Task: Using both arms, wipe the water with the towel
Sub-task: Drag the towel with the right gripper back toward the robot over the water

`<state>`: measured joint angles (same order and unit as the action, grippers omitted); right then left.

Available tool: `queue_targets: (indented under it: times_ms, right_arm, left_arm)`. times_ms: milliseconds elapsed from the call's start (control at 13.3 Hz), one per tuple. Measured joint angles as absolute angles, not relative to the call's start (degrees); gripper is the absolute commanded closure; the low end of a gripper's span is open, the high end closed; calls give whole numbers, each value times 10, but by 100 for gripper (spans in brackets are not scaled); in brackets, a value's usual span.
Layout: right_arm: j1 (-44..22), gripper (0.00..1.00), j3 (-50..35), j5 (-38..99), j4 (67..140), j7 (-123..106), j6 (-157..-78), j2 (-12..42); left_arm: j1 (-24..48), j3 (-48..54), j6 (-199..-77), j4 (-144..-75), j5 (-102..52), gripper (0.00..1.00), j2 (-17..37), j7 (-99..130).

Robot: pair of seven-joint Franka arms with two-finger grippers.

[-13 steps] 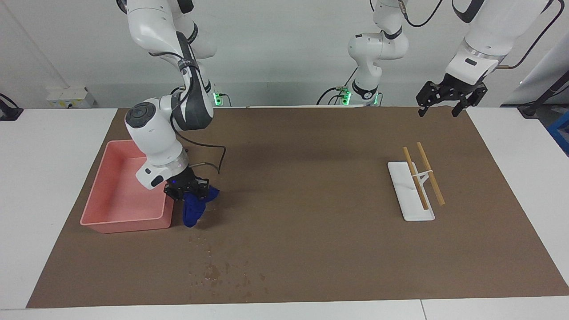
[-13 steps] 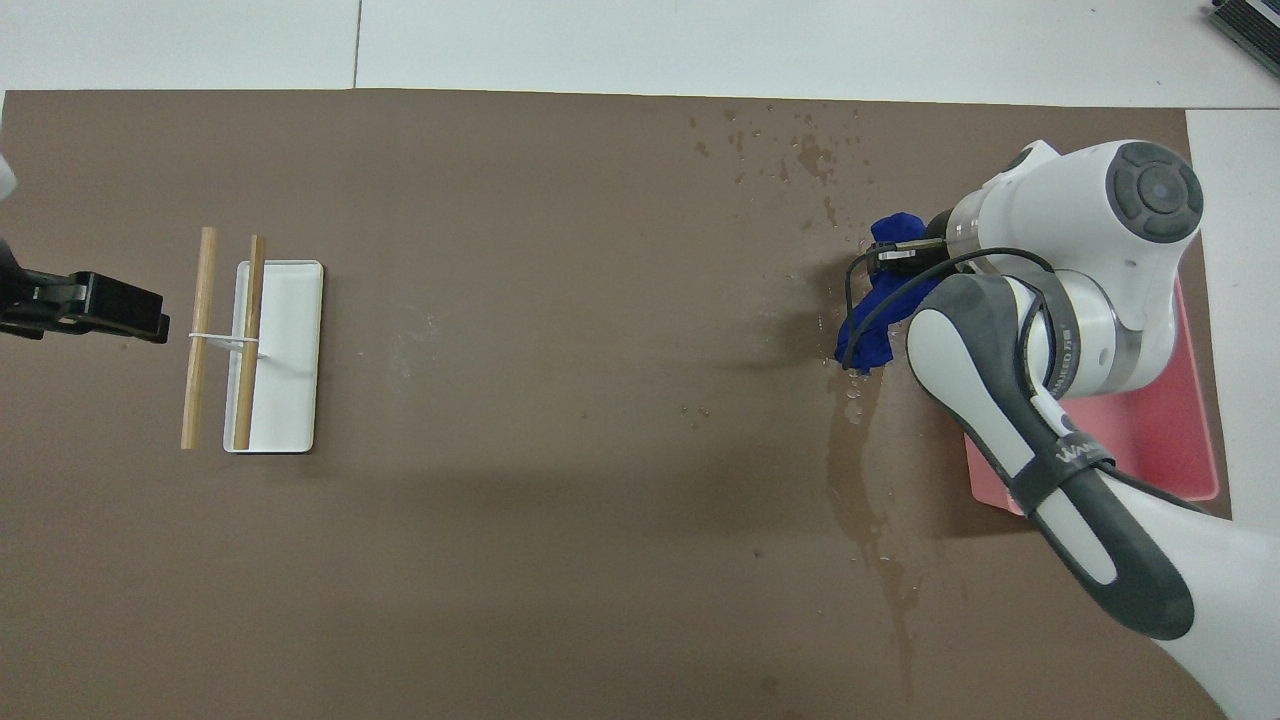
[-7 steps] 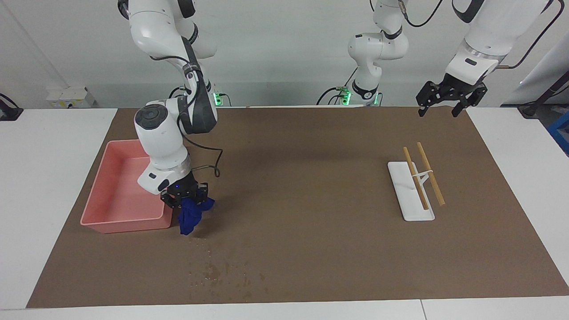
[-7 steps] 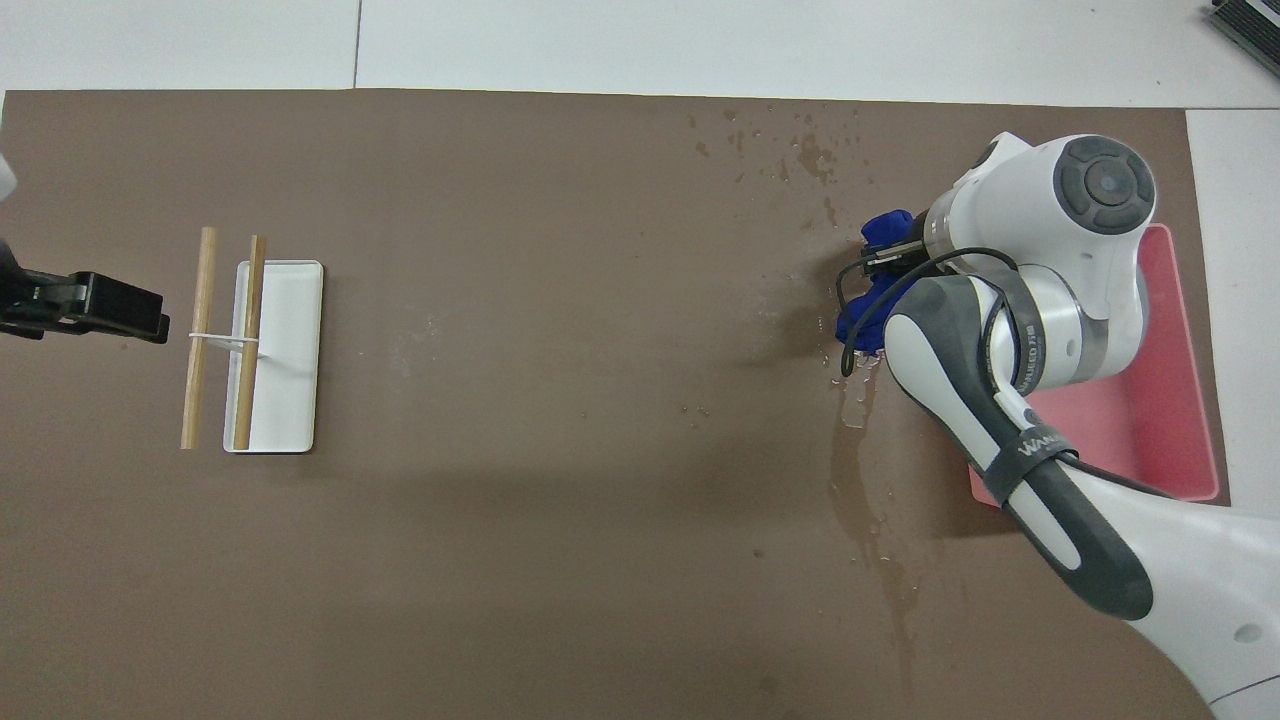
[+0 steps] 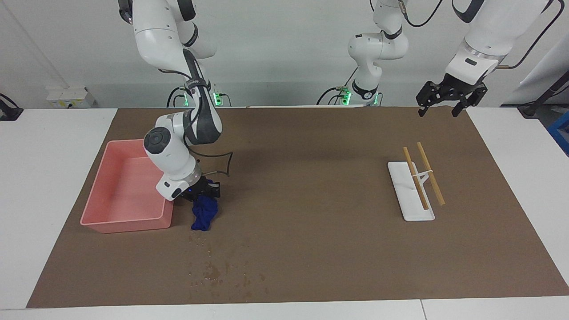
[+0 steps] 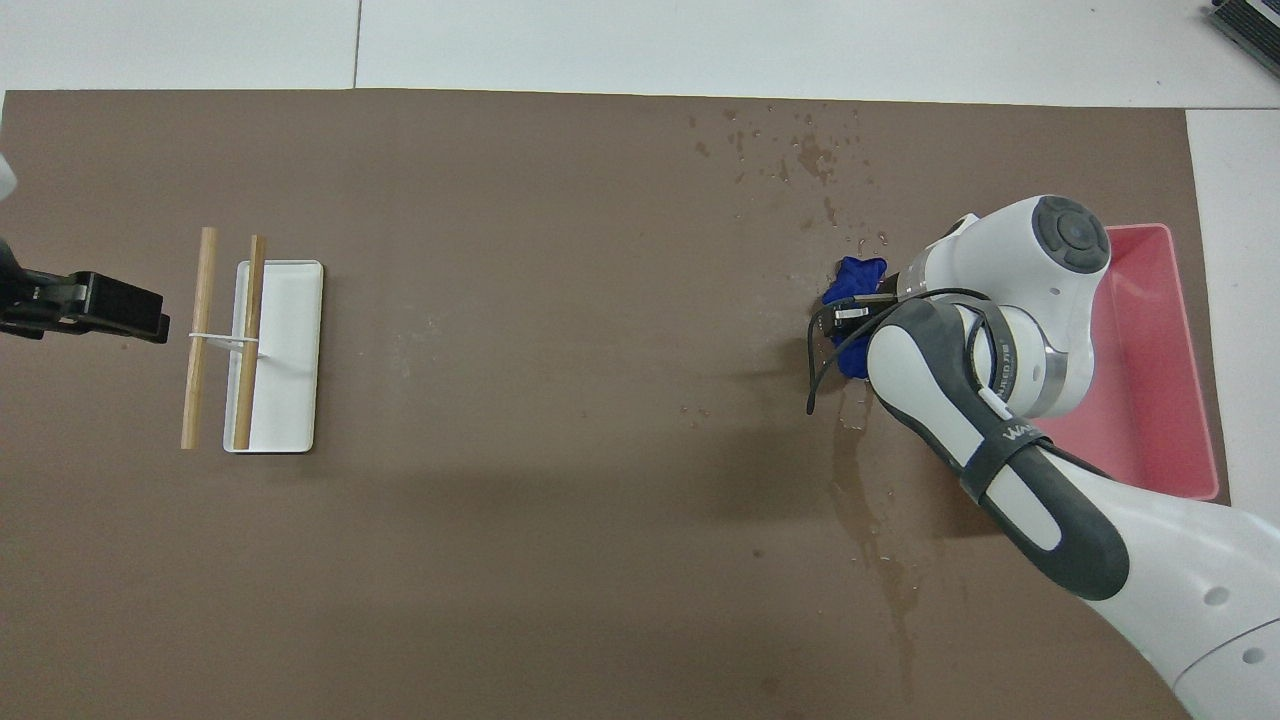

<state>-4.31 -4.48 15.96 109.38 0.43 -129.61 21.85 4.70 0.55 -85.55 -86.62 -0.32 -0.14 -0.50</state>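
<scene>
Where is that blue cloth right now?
The towel hangs from the right gripper onto the brown mat, beside the pink bin, nearer to the robots than the water drops.

The towel (image 5: 204, 216) lies beside the bin (image 5: 95, 195), nearer the robots than the water (image 5: 218, 271).

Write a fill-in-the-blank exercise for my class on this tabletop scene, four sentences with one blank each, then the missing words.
1. The small royal-blue cloth towel is held by the ______ gripper.
2. The towel hangs beside the shallow rectangular ______ plastic bin.
3. Two wooden sticks lie across the flat ______ rectangular tray.
4. The black left gripper, waiting above the brown mat's edge, holds ______.

Missing words: right; pink; white; nothing
</scene>
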Motion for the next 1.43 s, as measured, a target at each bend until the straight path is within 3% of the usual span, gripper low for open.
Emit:
queue_targets:
  times_ms: [376, 828, 1430]
  right_arm:
    - [-54, 100, -47, 257, 1160, 54, -1293, 198]
    - [-71, 100, -47, 260, 1222, 94, -1195, 163]
    - [-71, 100, -48, 271, 1303, 122, -1161, 111]
  left_arm:
    - [47, 5, -855, -866, -3, 0, -1, -5]
    - [47, 5, -855, -866, -3, 0, -1, -5]
    - [47, 5, -855, -866, -3, 0, -1, -5]
